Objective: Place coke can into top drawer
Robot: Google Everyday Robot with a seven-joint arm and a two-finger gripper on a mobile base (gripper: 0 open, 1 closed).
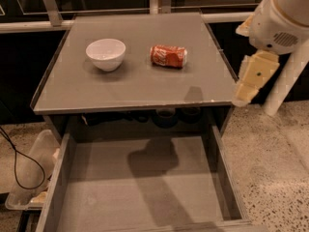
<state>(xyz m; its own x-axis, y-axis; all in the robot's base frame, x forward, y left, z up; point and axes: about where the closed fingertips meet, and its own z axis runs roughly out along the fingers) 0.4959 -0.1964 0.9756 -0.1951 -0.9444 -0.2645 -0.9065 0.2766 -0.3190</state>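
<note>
The coke can (168, 56) lies on its side on the grey tabletop (135, 86), right of centre and beside a white bowl. The top drawer (145, 187) is pulled out below the tabletop, and nothing lies on its flat bottom. My gripper (251, 79) hangs off the table's right edge, near but higher than the tabletop's front right corner. It is to the right of the can, nearer the front, and apart from it. It holds nothing that I can see.
A white bowl (105, 53) stands upright on the tabletop left of the can. A clear plastic bin (30, 178) and a black cable (14, 163) lie on the floor left of the drawer. Speckled floor (275, 153) lies to the right.
</note>
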